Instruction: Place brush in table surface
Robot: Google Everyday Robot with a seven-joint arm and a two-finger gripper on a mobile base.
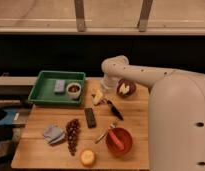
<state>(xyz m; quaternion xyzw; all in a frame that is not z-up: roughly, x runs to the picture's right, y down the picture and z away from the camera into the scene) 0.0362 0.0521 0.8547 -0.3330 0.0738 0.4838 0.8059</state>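
The gripper (98, 96) is down low over the table (41, 150), at the end of the white arm (141, 75) that bends in from the picture's right. Gripping or free? I cannot tell. The brush (114, 109) lies slanted on the wood, its upper end just beside the gripper and its other end pointing away toward the red bowl (119, 141) (a spoon (103, 135) lies at that bowl's edge). The tray (46, 92) sits near the gripper on the picture-left side, and a dark bowl (126, 89) is near it on the opposite side. Nearer the camera than the gripper lies the black block (90, 117), then the grapes (72, 135) and a blue cloth (53, 134).
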